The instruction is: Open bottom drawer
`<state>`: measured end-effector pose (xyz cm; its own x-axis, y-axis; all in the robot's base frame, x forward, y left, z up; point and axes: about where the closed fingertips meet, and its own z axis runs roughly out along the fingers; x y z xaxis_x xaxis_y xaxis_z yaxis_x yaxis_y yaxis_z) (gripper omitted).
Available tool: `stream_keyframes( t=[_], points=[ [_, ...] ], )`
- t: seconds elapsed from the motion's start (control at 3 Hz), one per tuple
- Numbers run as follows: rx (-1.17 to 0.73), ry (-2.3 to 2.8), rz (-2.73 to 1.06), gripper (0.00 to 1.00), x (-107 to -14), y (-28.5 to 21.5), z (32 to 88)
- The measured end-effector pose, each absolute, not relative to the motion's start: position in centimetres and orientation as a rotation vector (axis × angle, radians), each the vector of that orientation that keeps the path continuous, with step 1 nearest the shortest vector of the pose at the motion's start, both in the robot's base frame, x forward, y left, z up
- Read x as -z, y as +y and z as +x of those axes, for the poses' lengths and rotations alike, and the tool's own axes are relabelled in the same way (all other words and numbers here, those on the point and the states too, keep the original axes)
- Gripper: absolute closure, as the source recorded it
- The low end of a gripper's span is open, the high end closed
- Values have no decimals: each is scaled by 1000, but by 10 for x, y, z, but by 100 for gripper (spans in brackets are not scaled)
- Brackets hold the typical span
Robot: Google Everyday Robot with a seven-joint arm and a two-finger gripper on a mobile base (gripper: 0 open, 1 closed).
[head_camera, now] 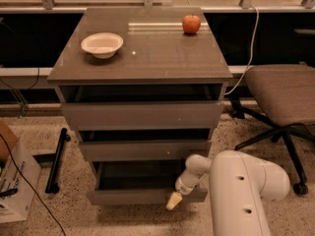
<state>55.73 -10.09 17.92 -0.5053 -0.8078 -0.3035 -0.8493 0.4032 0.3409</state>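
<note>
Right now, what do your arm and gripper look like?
The arm is a bulky, rounded white shell with small dark holes, narrowing to a white wrist and a cream-tipped gripper at the bottom drawer's front edge. No cables or markings show.

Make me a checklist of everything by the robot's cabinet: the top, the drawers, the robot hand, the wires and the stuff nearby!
Surface: grey-brown cabinet top, glossy.
Job's things: bottom drawer pulled partly out, grey inside showing.
Clutter: white bowl and red apple on the top.
Gripper: gripper low at the bottom drawer's front, toward its right end.
Cables: white cable hanging by the chair; black cable across the floor at left.
Surroundings: office chair at right; cardboard box and black bar on the floor at left.
</note>
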Motion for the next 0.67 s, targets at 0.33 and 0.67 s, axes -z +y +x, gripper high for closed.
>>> stream_keyframes(
  t=[0.33,0.67],
  points=[
    [-683,2614,-1596,49,-169,-117,542],
    [-691,2622,-1594,78,-169,-118,538]
  ],
)
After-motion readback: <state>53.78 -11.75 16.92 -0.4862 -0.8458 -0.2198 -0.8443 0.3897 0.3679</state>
